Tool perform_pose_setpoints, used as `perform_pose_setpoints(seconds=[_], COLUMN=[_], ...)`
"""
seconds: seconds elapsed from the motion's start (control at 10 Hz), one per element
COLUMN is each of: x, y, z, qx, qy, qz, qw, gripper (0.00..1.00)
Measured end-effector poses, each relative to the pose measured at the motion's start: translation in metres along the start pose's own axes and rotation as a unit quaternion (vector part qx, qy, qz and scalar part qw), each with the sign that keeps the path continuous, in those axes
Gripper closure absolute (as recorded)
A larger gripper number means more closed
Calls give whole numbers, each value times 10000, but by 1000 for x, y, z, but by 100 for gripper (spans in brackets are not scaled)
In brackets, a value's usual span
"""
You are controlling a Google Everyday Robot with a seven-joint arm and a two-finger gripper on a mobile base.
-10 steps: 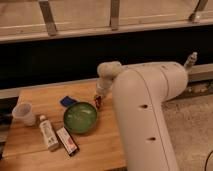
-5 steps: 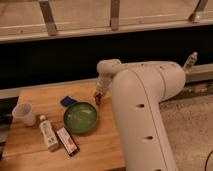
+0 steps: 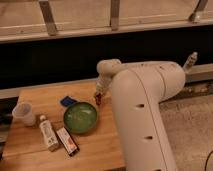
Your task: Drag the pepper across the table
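The small dark red thing over the light wooden table (image 3: 35, 155), just beyond the green bowl's far right rim, is my gripper's fingertips. My gripper (image 3: 98, 95) hangs from the big white arm (image 3: 142, 110) and is above the table beside the bowl. I cannot make out the pepper. The arm reaches in from the right and covers the table's right side.
A green bowl (image 3: 80, 117) sits mid-table. A small blue item (image 3: 67, 101) lies behind it. A clear cup (image 3: 24, 113) stands at the left edge, and a white bottle (image 3: 48, 133) and a red-and-dark packet (image 3: 67, 141) lie at the front.
The gripper has shifted a little toward the table's far edge, staying above the table near the bowl. The other objects have not moved.
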Motion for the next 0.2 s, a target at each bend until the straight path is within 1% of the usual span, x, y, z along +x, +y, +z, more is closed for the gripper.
perform_pose_setpoints(seconds=[0.1, 0.2], x=[0, 0], y=[0, 0], z=[0, 0], qx=[1, 1], qy=[0, 0], qz=[0, 0], qw=[10000, 10000], gripper=[23, 20])
